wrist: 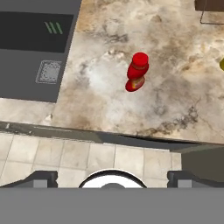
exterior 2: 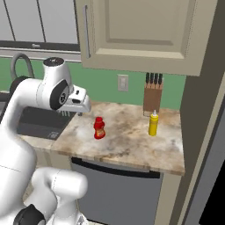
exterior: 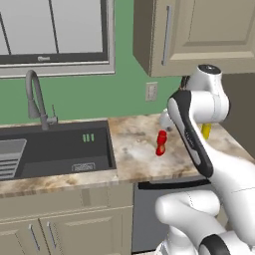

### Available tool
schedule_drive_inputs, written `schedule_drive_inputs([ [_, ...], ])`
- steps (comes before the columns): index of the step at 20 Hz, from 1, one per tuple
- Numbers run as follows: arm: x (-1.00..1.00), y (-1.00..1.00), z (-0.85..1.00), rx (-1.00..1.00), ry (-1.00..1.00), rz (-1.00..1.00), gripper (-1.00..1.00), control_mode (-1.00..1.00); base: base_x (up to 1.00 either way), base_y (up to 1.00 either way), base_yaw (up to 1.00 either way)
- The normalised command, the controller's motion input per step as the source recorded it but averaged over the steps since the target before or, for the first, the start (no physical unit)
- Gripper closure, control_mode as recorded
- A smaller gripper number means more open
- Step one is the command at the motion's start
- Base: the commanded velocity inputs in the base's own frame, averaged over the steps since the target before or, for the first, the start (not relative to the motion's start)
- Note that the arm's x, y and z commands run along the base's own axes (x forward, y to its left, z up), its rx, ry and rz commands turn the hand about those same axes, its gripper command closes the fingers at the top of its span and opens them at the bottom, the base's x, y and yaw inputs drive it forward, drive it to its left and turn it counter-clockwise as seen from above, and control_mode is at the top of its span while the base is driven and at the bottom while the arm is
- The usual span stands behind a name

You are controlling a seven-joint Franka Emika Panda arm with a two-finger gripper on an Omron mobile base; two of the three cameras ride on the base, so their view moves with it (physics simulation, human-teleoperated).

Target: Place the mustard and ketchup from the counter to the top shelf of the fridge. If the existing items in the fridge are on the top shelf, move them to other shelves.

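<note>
Step in hand looks like the approach for the first pickup: nothing carried yet, and the hand view looks down on the ketchup [wrist: 137, 72] from above. End effector [wrist: 112, 177] is high over the front edge of the desk [wrist: 175, 100], tips far apart at the bottom corners of the hand view, so it is spread and empty

Ketchup stands upright mid-desk, clear all round. Mustard [exterior 2: 153, 124] stands upright too, well apart from the ketchup, nearer the back wall, just in front of the knife block [exterior 2: 152, 94]

Next move, my guess: bring the end effector down and forward over the red bottle, line the tips either side of its body, close, lift. Then the base has to drive to the fridge; shelves not visible from here, so can't tell what sits on them

Containers: sink [exterior: 60, 149] beside the desk, basin looks bare apart from a drain plate. Knife block holds dark-handled knives
</note>
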Motion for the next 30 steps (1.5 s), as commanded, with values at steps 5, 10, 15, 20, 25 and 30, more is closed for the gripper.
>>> schedule_drive_inputs([
  [5,0.57,0.0,-0.72,-0.01,0.01,-0.09,-1.0,-1.0,0.0,0.0,0.0],
  [10,0.47,0.0,-0.63,0.0,0.0,-0.15,-1.0,-1.0,0.0,0.0,0.0],
  [15,0.64,0.0,-0.51,0.0,0.0,-0.18,-1.0,-1.0,0.0,0.0,0.0],
  [20,0.73,0.0,-0.42,0.0,0.0,-0.19,-1.0,-1.0,0.0,0.0,0.0],
  [25,0.56,-0.18,-0.29,0.0,0.04,-0.14,-1.0,-1.0,0.0,0.0,0.0],
  [30,0.35,-0.27,-0.26,0.0,0.05,-0.1,-1.0,-1.0,0.0,0.0,0.0],
])
